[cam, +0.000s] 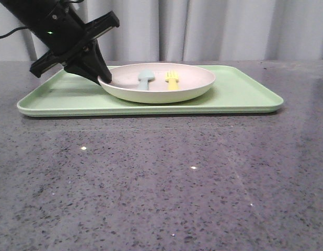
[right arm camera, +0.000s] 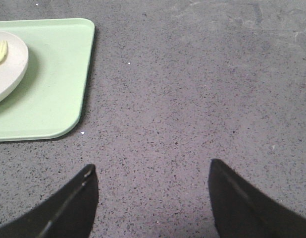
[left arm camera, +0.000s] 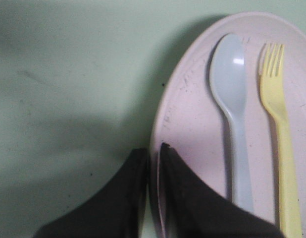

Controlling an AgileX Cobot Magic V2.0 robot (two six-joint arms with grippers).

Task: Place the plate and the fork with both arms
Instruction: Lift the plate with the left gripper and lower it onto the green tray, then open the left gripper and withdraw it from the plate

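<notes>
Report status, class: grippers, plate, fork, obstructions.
Left gripper shut on plate rim. Right gripper open over bare table. Fork beside spoon.

You will find no readable text, label, brand, number or sign on anything in these three views.

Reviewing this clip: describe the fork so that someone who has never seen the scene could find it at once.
Start from the flat light-green tray on the speckled grey table; a round pale pink plate sits on it, its left rim pinched by the left gripper. Two utensils lie side by side in the plate. The fork is the right-hand one: yellow, with short tines, unlike the blue-grey spoon.
</notes>
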